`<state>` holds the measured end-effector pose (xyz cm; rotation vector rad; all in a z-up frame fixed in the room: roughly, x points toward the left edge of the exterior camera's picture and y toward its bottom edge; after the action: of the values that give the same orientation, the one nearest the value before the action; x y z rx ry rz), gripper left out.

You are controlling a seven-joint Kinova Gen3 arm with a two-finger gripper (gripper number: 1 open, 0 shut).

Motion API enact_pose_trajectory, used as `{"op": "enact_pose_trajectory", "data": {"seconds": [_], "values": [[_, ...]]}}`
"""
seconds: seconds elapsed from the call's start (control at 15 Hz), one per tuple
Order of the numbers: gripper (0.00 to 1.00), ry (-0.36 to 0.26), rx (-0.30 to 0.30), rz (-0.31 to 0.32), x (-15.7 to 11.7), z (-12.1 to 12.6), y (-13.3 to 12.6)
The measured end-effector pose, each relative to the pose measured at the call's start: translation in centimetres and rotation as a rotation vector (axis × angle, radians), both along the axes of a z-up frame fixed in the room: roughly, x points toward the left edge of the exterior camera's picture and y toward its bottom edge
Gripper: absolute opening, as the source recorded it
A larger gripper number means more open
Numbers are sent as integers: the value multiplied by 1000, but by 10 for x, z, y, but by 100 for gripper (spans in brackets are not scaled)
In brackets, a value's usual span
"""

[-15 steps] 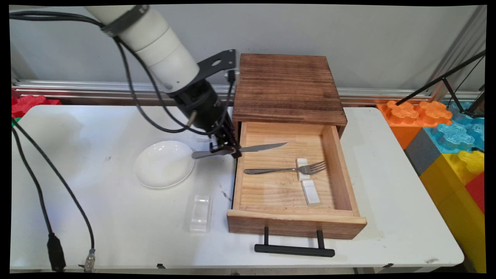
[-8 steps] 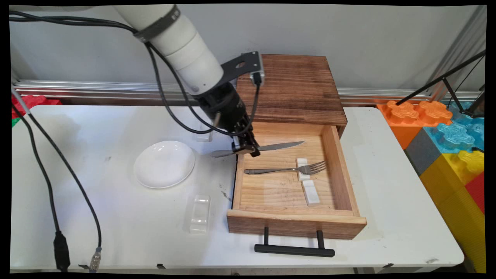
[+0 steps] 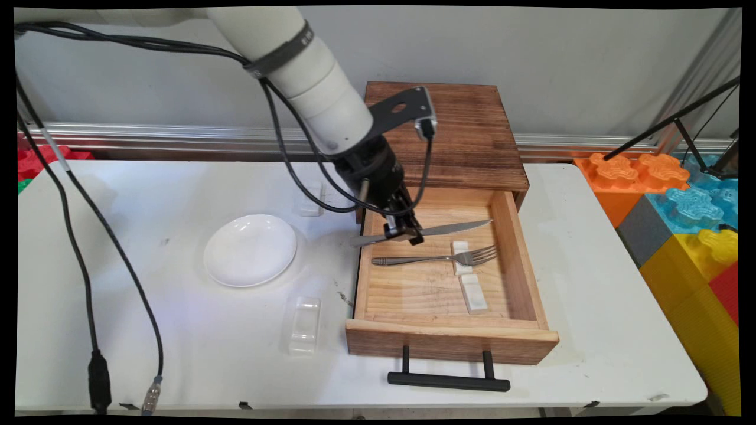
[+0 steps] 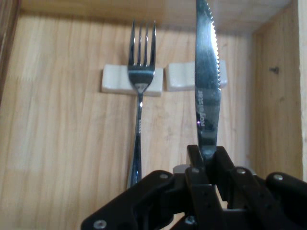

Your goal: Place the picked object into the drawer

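- The tool [image 3: 403, 234] [image 4: 207, 165] is clamped on a steel knife [image 3: 425, 231] [image 4: 206, 81], its two fingers pinching the knife near where blade meets handle.
- The knife is held level above the open wooden drawer [image 3: 514, 254] [image 4: 57, 124]; in the main view its serrated blade points toward 3 o'clock and the handle end sticks out past the drawer's left wall toward 9 o'clock.
- At 6 o'clock from the tool, just below the knife in the main view, a fork [image 3: 437, 258] [image 4: 139, 91] lies on the drawer floor, tines toward 3 o'clock, roughly parallel to the knife.
- The fork's neck rests on a small white rest [image 3: 460, 258] [image 4: 114, 80]; a second white rest [image 3: 474, 293] [image 4: 180, 77] lies next to it, toward 6 o'clock, with nothing on it.
- The drawer is pulled out of a dark wooden cabinet [image 3: 440, 133] at 12 o'clock; its black bar handle [image 3: 449, 378] faces 6 o'clock.
- On the white bench [image 3: 147, 330], toward 9 o'clock from the tool, sits a white plate [image 3: 250, 249].
- A clear plastic holder [image 3: 305, 324] lies at about 7 o'clock, near the drawer's front corner; another clear piece [image 3: 310, 199] lies near the arm at 9 to 10 o'clock.
- Coloured foam blocks [image 3: 679, 200] stand off the bench's edge at 3 o'clock.
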<state>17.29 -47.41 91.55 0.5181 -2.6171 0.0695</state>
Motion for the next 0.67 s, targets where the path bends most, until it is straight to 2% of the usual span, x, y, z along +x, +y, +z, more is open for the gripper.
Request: {"op": "enact_pose_trajectory", "data": {"seconds": [0.67], "values": [[0, 31, 3, -13, -35, -21, -5]]}}
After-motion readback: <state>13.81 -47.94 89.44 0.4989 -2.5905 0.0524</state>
